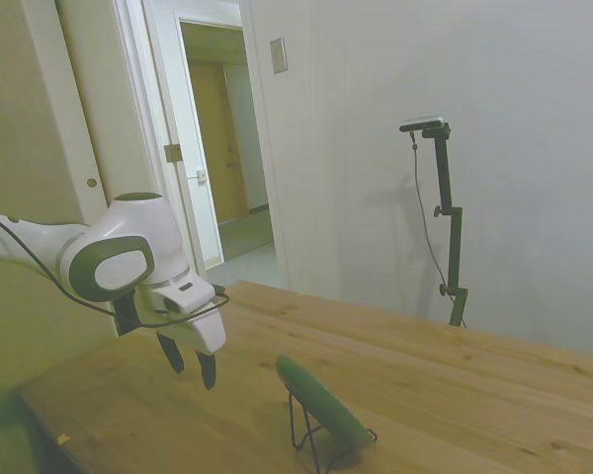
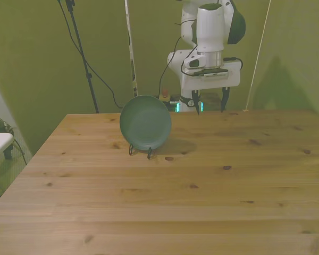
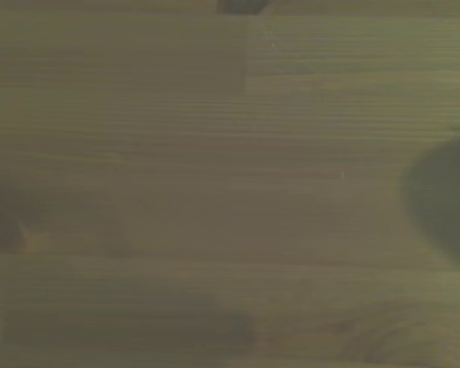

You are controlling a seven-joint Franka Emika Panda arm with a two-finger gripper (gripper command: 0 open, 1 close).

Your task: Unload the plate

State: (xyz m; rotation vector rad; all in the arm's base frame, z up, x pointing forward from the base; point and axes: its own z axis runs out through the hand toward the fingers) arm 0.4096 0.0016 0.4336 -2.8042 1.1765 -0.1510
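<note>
Counting items: one plate [image 2: 145,121], one wire rack [image 1: 311,438], one pincer [image 2: 208,105], one bench [image 2: 165,202].
Plate: dark green, round, standing on edge and leaning back in the wire rack, face toward the front camera.
Wire rack: thin black wire, feet on the bench under the plate's lower rim.
Pincer: fingers spread apart, pointing down, holding nothing, hanging above the bench without touching it.
Plate relative to pincer: on the front view's left of the pincer, lower, clearly apart; side view shows the pincer [image 1: 190,365] short of the plate [image 1: 321,400], with bare wood between them.
Bench: pale wooden planks with knots; wrist view shows mostly blurred wood grain [image 3: 215,192].
Room: plain walls behind; side view shows an open white door and a hallway.
</note>
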